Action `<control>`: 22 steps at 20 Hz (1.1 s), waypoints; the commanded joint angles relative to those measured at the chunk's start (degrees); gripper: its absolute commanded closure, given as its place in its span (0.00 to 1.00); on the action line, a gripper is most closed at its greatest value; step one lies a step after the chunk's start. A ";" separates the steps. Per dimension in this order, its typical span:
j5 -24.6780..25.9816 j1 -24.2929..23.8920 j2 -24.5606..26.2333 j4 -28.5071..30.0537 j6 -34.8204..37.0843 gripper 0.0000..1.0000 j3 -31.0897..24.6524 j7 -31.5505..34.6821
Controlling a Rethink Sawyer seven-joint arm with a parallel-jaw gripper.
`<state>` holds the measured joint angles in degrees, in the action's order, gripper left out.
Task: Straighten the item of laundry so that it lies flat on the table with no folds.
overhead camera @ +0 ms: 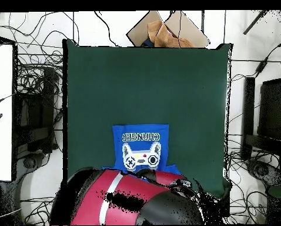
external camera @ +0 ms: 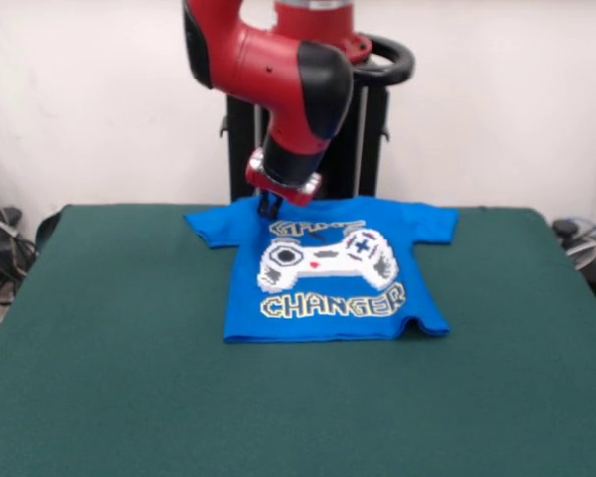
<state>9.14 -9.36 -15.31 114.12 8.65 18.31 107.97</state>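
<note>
The bright blue T-shirt [external camera: 333, 268] lies print-up on the far middle of the dark green table [external camera: 99, 378], collar toward the robot. Both sleeves are spread out. The hem is slightly wavy at its right corner. My gripper [external camera: 269, 206] is down at the collar's left side, at or just above the cloth; it is closed. In the overhead view the shirt [overhead camera: 141, 147] shows near the table's [overhead camera: 143, 82] robot-side edge. The red arm [overhead camera: 131, 200] covers the shirt's collar end and hides the gripper.
The black pedestal [external camera: 372, 139] stands behind the table's far edge. Cables [external camera: 0, 248] lie off the table's left side. In the overhead view a cardboard box [overhead camera: 166, 29] sits beyond the table's far edge, and cables and equipment [overhead camera: 31, 112] line both sides.
</note>
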 commanded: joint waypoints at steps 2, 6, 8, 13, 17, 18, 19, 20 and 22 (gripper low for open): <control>-2.10 0.23 7.75 -7.88 -5.01 1.00 3.08 10.09; -2.62 0.36 7.53 -7.31 -5.01 1.00 2.85 10.25; -2.98 0.54 7.05 -6.60 -4.69 1.00 2.80 10.61; -3.47 1.21 3.58 -4.33 -2.23 1.00 2.41 10.70; -2.20 -0.11 -3.04 -0.55 1.18 1.00 -0.42 8.48; -2.24 -0.69 -5.80 0.50 3.97 1.00 -1.67 7.48; -2.09 -1.16 -8.25 1.97 5.30 1.00 -2.77 6.86; -1.93 -1.63 -10.70 3.44 6.62 1.00 -3.88 6.24; -2.17 -2.01 -15.03 5.10 10.04 1.00 -5.37 5.20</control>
<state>9.15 -10.29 -19.90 117.03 9.54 21.27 107.97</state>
